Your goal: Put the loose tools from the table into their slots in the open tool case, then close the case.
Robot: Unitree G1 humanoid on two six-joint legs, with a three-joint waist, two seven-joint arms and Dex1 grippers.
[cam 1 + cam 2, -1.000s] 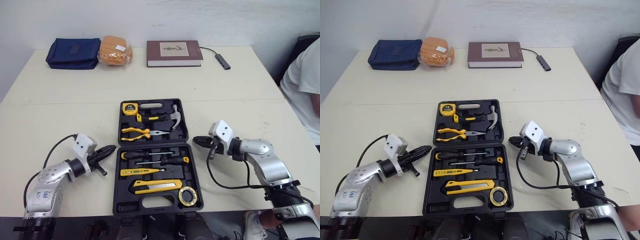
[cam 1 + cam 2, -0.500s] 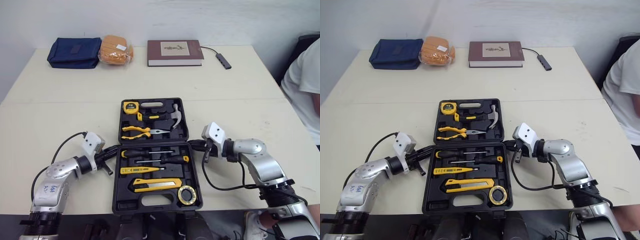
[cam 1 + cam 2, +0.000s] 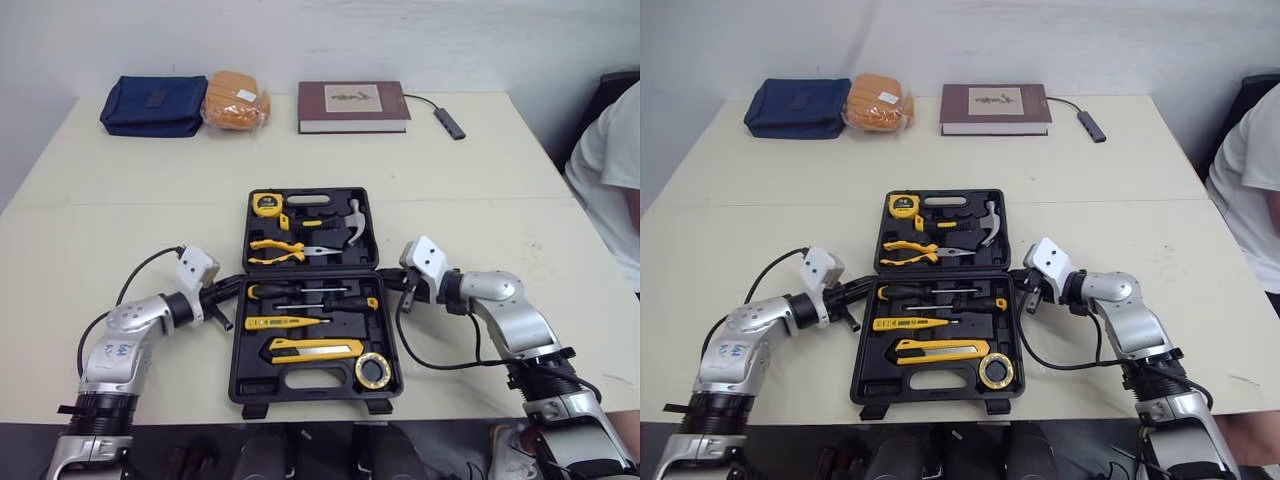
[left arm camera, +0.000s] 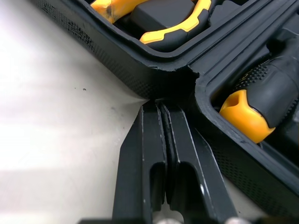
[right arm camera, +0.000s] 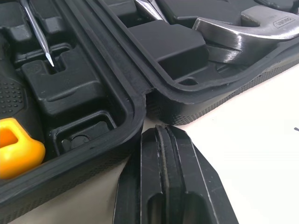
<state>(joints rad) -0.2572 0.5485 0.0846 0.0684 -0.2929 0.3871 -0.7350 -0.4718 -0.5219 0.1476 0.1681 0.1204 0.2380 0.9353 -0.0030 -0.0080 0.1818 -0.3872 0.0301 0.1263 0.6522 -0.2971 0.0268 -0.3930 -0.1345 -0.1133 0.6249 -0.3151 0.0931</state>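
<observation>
Black plastic, the tool case [image 3: 300,379] lies open mid-table [image 3: 480,210], its lid half far and its base half near. The hammer [image 3: 345,222], pliers [image 3: 290,247] and utility knife [image 3: 315,349] sit in their slots. My left gripper [image 4: 161,109] is at the case's left hinge notch, fingers pressed together and holding nothing. My right gripper [image 5: 161,135] is at the right hinge, likewise closed and empty, its tips just beside the case wall.
</observation>
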